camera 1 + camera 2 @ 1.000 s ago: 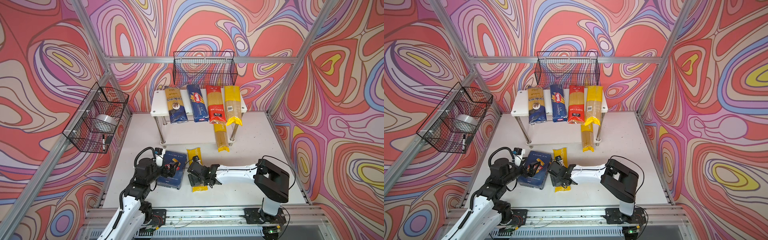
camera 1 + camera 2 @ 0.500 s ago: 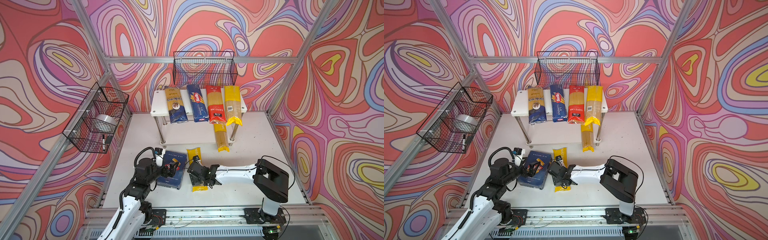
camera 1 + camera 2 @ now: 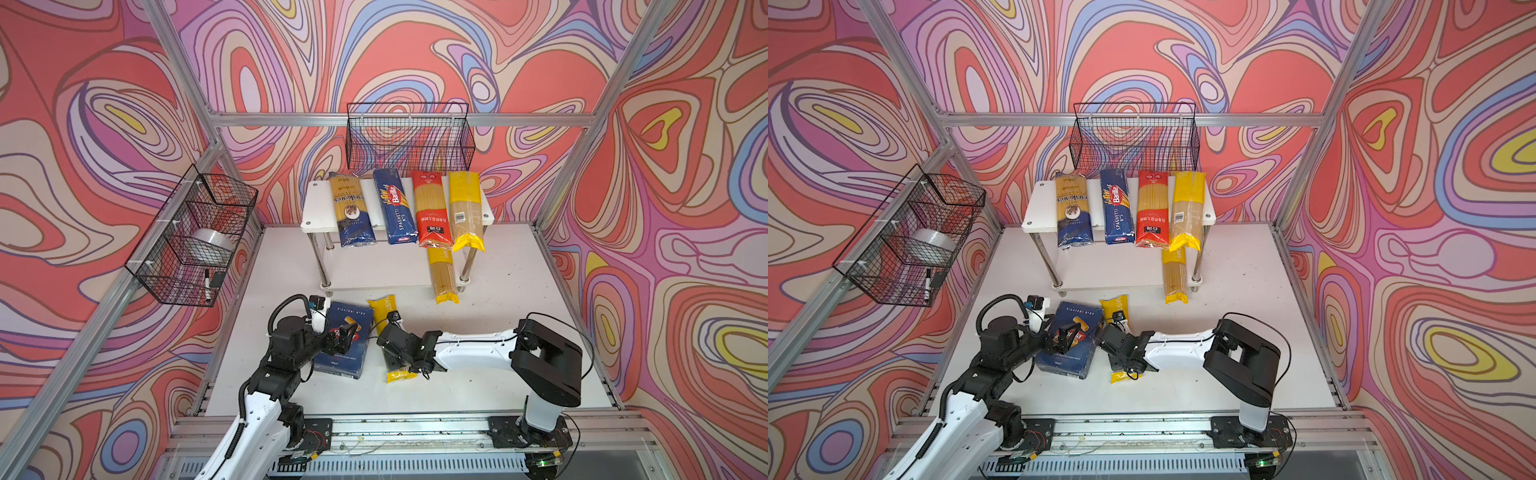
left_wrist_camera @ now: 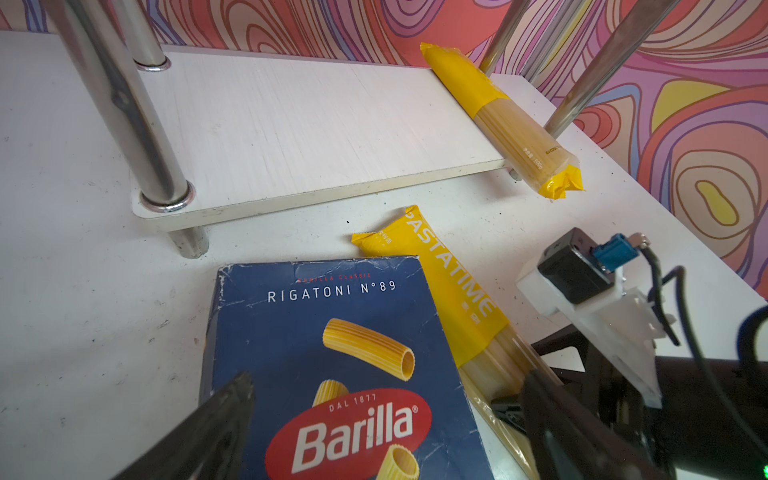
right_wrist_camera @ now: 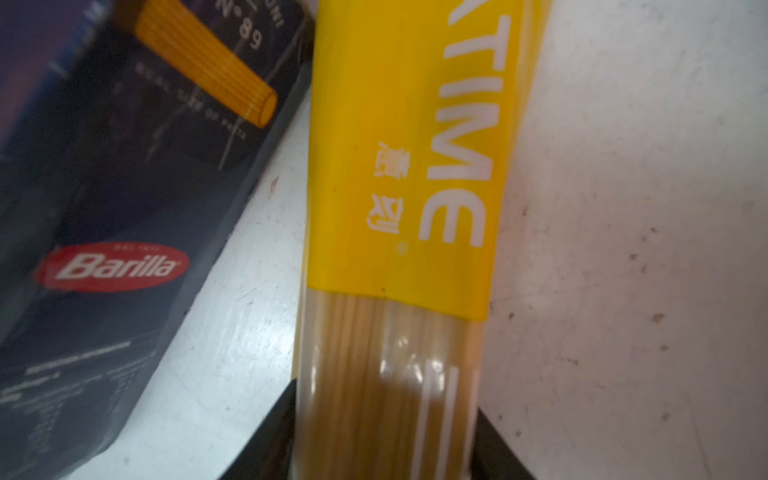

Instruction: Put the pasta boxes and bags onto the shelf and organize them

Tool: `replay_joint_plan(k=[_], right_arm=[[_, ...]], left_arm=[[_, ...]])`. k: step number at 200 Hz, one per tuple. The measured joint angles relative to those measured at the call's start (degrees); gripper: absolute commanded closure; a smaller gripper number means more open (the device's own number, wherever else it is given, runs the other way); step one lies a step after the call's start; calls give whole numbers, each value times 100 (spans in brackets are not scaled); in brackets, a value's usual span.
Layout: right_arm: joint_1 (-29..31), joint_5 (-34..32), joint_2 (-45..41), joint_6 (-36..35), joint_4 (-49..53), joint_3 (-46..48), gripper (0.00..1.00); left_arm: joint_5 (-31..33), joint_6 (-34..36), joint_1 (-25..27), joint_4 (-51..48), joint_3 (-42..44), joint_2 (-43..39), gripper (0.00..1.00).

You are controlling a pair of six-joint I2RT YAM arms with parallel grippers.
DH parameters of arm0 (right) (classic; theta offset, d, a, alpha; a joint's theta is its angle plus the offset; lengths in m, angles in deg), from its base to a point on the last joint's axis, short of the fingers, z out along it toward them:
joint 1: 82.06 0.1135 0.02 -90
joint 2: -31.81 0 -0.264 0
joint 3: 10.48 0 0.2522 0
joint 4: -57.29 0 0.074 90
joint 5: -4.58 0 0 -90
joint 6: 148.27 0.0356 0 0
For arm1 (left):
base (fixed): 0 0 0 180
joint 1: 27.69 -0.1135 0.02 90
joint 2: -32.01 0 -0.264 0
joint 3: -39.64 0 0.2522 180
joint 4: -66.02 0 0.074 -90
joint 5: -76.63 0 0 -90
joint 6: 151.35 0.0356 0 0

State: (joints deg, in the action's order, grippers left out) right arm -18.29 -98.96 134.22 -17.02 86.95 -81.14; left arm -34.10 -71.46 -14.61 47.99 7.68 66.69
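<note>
Yellow spaghetti bag (image 5: 395, 208) lies pinched by the right gripper (image 5: 384, 399). Left gripper (image 4: 388, 376) hangs spread wide over the rigatoni box (image 4: 291, 324).

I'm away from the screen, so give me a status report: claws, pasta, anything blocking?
Right claw shut on yellow spaghetti bag, bag lying on table. Left claw open over rigatoni box. Box close alongside bag, only obstacle.

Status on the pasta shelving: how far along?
Done: four packs lie atop the white two-tier shelf, one yellow-and-clear spaghetti bag on its lower board. In hand: right gripper clamps the yellow Pastatime spaghetti bag on the table. Left: that bag and the dark blue Barilla rigatoni box, under the open left gripper.
</note>
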Motion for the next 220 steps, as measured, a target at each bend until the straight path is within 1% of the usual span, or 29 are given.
replay_joint_plan(k=[10,32,45,79,118,151,220], right_arm=[[-4,20,-39,28,-68,63,59],[-7,20,-114,87,-203,188,65],[-4,28,-223,131,-229,302,71],[11,63,-734,249,-271,820,86],[31,-66,-1296,382,-219,1261,100],[33,-175,-1762,409,-221,1526,100],[35,-450,-2304,269,-103,1521,100]], left_arm=[[0,2,0,0,0,2,0],[-2,2,0,0,0,4,0],[-2,2,0,0,0,15,0],[4,0,0,2,0,24,0],[24,0,0,2,0,24,0],[31,0,0,4,0,28,0],[37,0,0,4,0,35,0]])
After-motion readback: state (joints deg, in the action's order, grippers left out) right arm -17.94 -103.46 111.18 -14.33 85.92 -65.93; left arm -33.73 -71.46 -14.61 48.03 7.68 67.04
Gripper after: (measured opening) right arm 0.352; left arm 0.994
